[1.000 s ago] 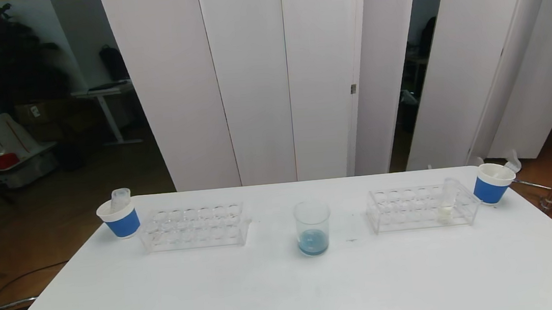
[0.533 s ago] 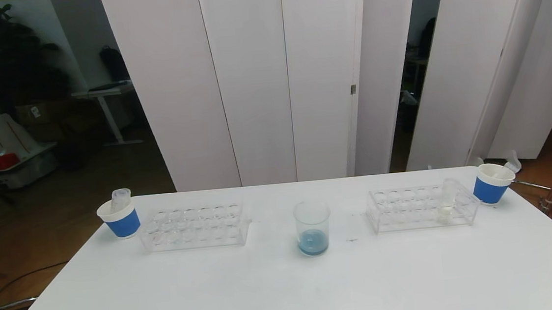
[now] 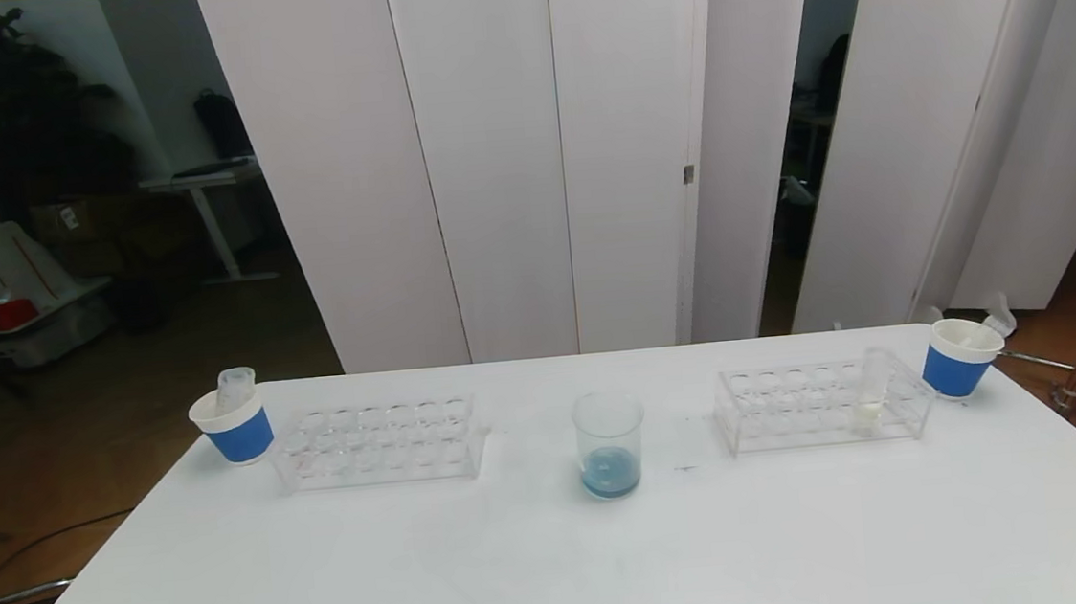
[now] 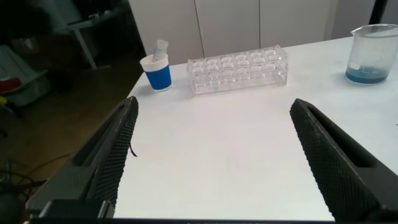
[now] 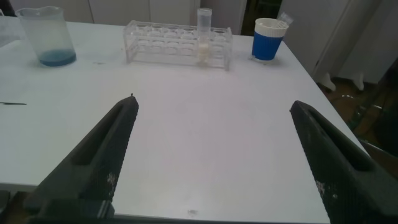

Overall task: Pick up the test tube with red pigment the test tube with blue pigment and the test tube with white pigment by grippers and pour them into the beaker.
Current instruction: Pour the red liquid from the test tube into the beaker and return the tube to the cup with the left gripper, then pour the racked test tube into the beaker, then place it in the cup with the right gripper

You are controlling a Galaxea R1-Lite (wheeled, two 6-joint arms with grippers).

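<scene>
Centrally, beaker (image 3: 610, 445) between racks, table edge (image 3: 89, 577) well apart.

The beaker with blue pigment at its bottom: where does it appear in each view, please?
Head view: the beaker stands at the table's centre, between the two clear racks.
Left wrist view: the beaker is at the upper right edge, beyond the open left gripper.
Right wrist view: the beaker is at the upper left.
Shared landmark: the blue pigment pooled inside it.
</scene>
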